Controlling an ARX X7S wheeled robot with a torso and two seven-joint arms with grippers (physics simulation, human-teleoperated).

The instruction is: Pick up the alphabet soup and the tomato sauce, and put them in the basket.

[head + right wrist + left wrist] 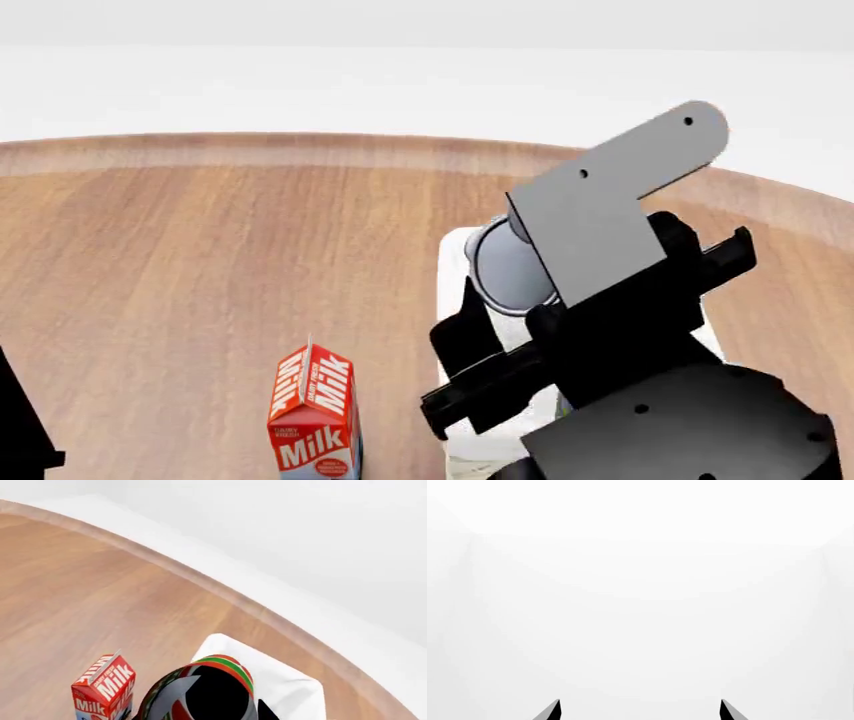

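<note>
The tomato sauce (200, 690), a can with a red label and a green band, sits between the fingers of my right gripper (207, 712), which is shut on it. From the head view its silver end (505, 272) faces the camera, tilted, just ahead of the right arm (607, 215). The can hangs over the white-lined basket (290, 692), and most of the basket (454, 262) is covered by the arm. The left wrist view holds only blank white, with my left gripper (640, 711) open and empty. The alphabet soup is out of view.
A red and white milk carton (316, 412) stands on the round wooden table (200, 250) just left of the basket, and it also shows in the right wrist view (101, 690). The table's curved far edge (267, 145) meets a white background.
</note>
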